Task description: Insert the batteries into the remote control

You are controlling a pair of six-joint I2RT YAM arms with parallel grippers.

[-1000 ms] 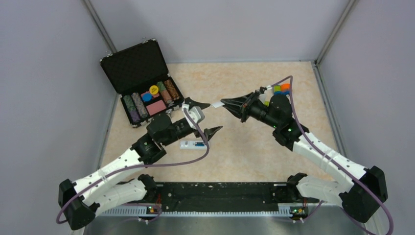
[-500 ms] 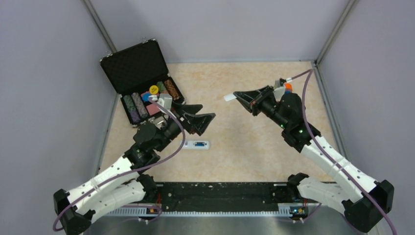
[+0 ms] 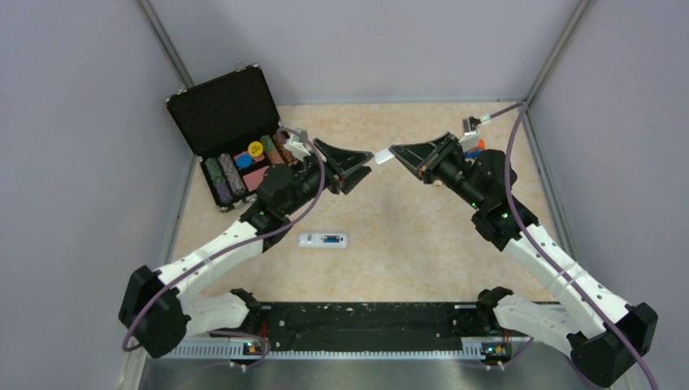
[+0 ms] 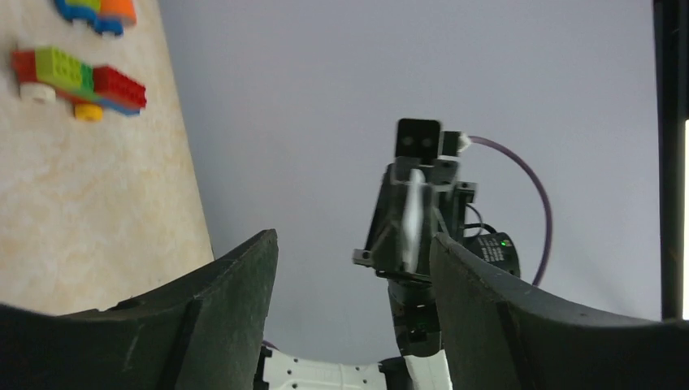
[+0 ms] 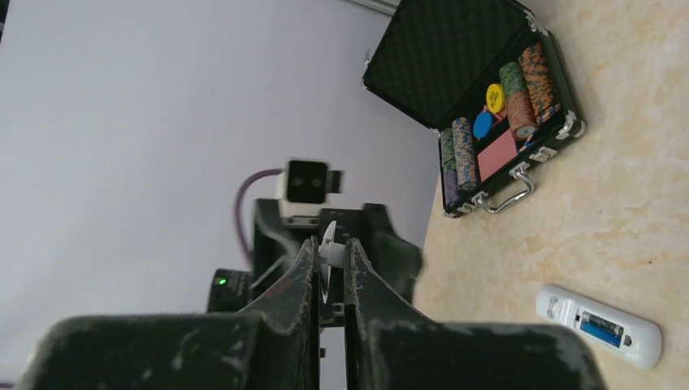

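The right gripper (image 5: 329, 245) has its jaws clenched on a thin white piece (image 5: 329, 234) that sticks out past the tips, raised in the air over the far middle of the table (image 3: 422, 244). Facing it tip to tip, the left gripper (image 3: 364, 169) is released, with its jaws spread wide. The white piece is just beside its upper tip, and I cannot tell whether they touch. In the left wrist view the piece shows edge-on between the spread jaws. Nearer the bases, below the left arm, the remote (image 3: 322, 240) lies flat on the table, well apart from both grippers, with a blue battery (image 5: 602, 331) in its open bay. The table is a mottled beige sheet, bare across the middle and the near right. An open black case (image 3: 231, 114) of chips sits at the far left corner, just behind the left arm. Block cars (image 4: 77, 75) stand at the far right, behind the right arm. Grey walls close in on the left, right and far sides, with metal rails along the table edges.
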